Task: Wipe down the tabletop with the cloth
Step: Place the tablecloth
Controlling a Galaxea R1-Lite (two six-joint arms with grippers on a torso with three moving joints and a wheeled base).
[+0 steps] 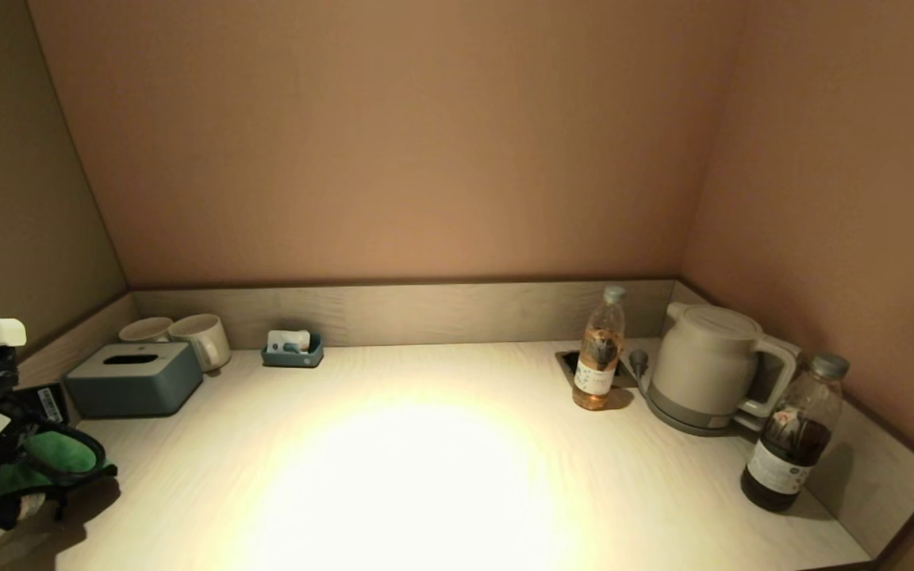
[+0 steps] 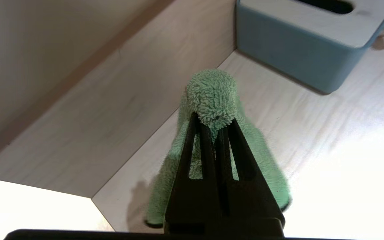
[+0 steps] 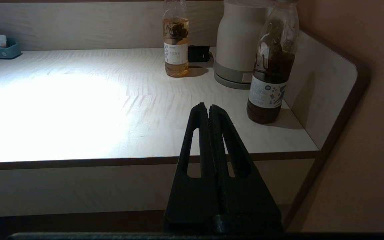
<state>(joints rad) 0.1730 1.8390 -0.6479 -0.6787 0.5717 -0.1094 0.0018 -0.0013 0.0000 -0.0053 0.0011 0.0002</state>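
My left gripper (image 2: 213,125) is shut on a fluffy green cloth (image 2: 212,96) that bunches past the fingertips and hangs down on both sides. In the head view the left gripper (image 1: 68,468) holds the cloth (image 1: 56,454) just above the pale wooden tabletop (image 1: 425,476) at its front left corner, near the left side wall. My right gripper (image 3: 209,107) is shut and empty. It is parked in front of and above the tabletop's front edge (image 3: 112,162), near the right end. It does not show in the head view.
A blue-grey tissue box (image 1: 133,379) stands just beyond the cloth, with two cups (image 1: 203,339) and a small blue tray (image 1: 292,349) along the back. A light tea bottle (image 1: 600,349), a kettle (image 1: 707,366) and a dark bottle (image 1: 794,432) stand at the right.
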